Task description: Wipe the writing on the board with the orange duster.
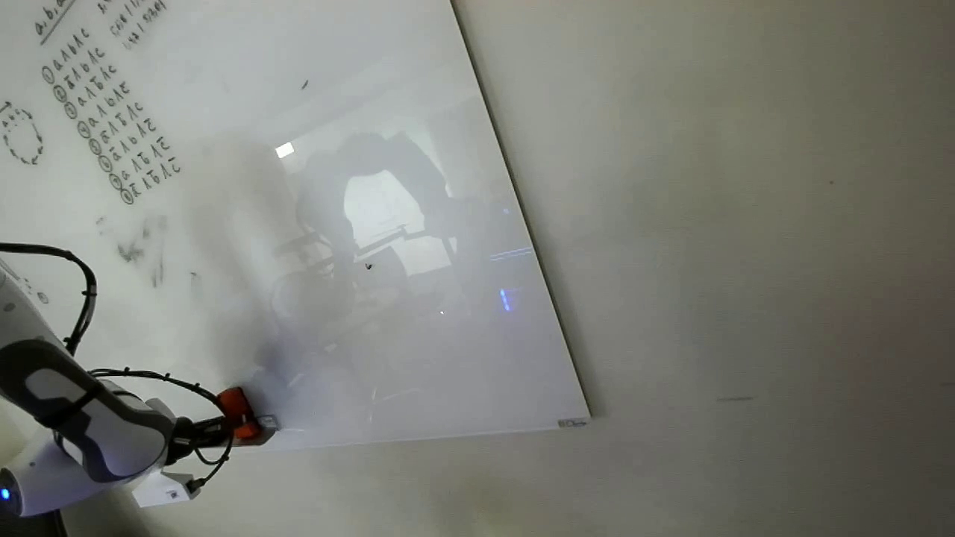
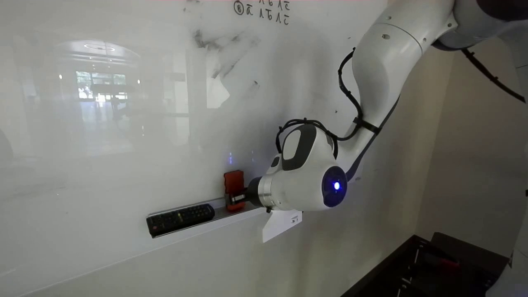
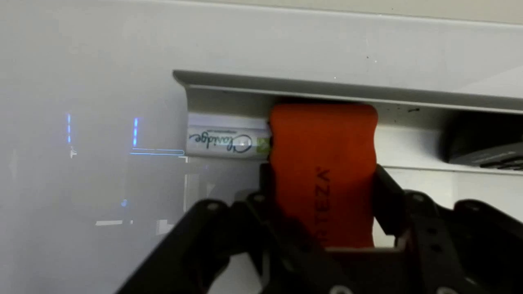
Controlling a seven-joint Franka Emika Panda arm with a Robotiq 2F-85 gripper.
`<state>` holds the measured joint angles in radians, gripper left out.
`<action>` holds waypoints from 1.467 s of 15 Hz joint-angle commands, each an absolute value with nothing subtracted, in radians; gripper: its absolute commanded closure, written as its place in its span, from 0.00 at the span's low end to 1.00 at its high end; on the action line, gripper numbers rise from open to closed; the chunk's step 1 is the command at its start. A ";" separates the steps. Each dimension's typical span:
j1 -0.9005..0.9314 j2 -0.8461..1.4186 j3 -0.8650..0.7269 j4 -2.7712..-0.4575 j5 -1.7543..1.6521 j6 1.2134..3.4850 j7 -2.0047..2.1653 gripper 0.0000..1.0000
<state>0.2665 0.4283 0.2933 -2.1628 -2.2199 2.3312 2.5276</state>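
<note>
The bright orange-red rectangular block duster [image 2: 234,181] has rounded corners, gently wavy long sides and dark lettering [image 3: 322,196], of which "RTEZA" can be read, running lengthwise. It stands nearly upright in front of the large glossy whiteboard [image 2: 103,214], its lower end at the long pale grey tray [image 3: 404,143] along the board's lower part; whether it rests on the tray cannot be told. A black button-covered remote control [image 2: 181,218] lies in the tray near it. The black two-fingered gripper [image 3: 325,190] is opening around the duster, one finger beside each long side. The white jointed arm with dark grey panels [image 2: 385,62] slants down from the upper right in an exterior view, bends at the wrist and reaches roughly level to the duster, black cables [image 2: 313,123] arching above the wrist.
</note>
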 commanded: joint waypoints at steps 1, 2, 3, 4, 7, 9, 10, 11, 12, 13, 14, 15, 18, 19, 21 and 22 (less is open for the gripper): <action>0.243 0.441 0.315 -2.146 -2.243 2.324 2.551 0.11; 0.242 0.429 0.320 -2.152 -2.229 2.337 2.544 0.05; 0.240 0.418 0.327 -2.159 -2.217 2.353 2.541 0.00; 0.235 0.402 0.336 -2.167 -2.192 2.378 2.532 0.00; 0.225 0.364 0.365 -2.182 -2.186 2.452 2.551 0.00; 0.223 0.326 0.377 -2.200 -2.154 2.502 2.544 0.00; 0.222 0.305 0.381 -2.210 -2.124 2.525 2.534 0.00; 0.222 0.275 0.382 -2.229 -2.094 2.550 2.527 0.00; 0.224 0.248 0.381 -2.246 -2.052 2.567 2.515 0.00; 0.227 0.217 0.377 -2.266 -2.009 2.573 2.498 0.00; 0.231 0.190 0.373 -2.283 -1.971 2.571 2.482 0.00; 0.234 0.165 0.370 -2.298 -1.936 2.576 2.468 0.00; 0.240 0.099 0.361 -2.338 -1.836 2.604 2.403 0.00; 0.242 0.082 0.357 -2.349 -1.802 2.614 2.376 0.00; 0.246 0.055 0.350 -2.365 -1.740 2.640 2.322 0.00; 0.248 0.045 0.347 -2.371 -1.713 2.649 2.297 0.00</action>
<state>0.2440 0.1159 0.3663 -2.3239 -1.7882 2.5995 2.3697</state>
